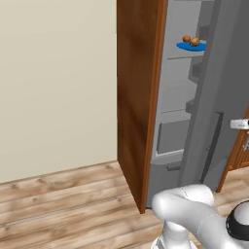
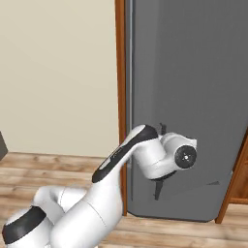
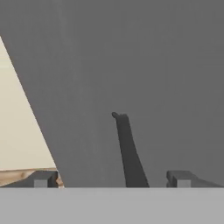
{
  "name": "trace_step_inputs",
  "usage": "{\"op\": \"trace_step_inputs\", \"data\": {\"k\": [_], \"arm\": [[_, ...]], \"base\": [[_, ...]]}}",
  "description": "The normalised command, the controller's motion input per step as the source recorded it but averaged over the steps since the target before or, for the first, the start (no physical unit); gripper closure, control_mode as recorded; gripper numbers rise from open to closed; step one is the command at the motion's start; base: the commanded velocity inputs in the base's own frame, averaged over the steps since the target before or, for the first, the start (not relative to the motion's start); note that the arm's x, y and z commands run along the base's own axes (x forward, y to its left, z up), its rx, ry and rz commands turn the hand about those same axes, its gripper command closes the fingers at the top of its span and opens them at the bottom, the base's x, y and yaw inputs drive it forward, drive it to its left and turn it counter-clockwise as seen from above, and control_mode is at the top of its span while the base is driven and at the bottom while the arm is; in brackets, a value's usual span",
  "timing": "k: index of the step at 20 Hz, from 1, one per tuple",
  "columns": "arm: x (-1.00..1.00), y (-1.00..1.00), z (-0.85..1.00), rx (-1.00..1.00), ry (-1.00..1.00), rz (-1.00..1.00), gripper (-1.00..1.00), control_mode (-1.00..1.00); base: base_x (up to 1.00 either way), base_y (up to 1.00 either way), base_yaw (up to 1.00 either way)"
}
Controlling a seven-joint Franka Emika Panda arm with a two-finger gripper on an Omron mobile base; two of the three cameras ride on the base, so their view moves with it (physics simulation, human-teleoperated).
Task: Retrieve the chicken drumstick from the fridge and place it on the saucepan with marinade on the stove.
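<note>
While the fridge (image 1: pixel 194 97) door stands ajar, the gripper (image 3: pixel 111 178) is held spread.
At upper right, the chicken drumstick (image 1: pixel 190 40) is seen on a blue plate (image 1: pixel 187 46).

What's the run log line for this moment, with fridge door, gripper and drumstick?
fridge door: ajar | gripper: open, at dark handle, holding nothing | chicken drumstick: on blue plate, upper shelf

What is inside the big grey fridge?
Inside the fridge, a blue plate sits on an upper shelf, holding small orange-brown pieces, probably the chicken drumstick. Grey shelves and a drawer sit below. The half-open door hides the rest.
</note>
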Motion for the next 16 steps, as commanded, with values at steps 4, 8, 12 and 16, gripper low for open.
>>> {"op": "trace_step_inputs", "data": {"k": [4,8,12,16], "arm": [[-0.21,0.76,0.62,-0.06,0.11,-0.15,-1.00,-1.00],[-0.33,0.77,0.52,-0.07,0.10,-0.14,-1.00,-1.00],[-0.21,0.88,0.36,-0.12,0.04,-0.26,-1.00,-1.00],[-0.11,0.79,0.55,-0.08,0.03,-0.27,-1.00,-1.00]], "base": [[0.00,0.00,0.00],[0.00,0.00,0.00],[0.00,0.00,0.00],[0.00,0.00,0.00]]}}
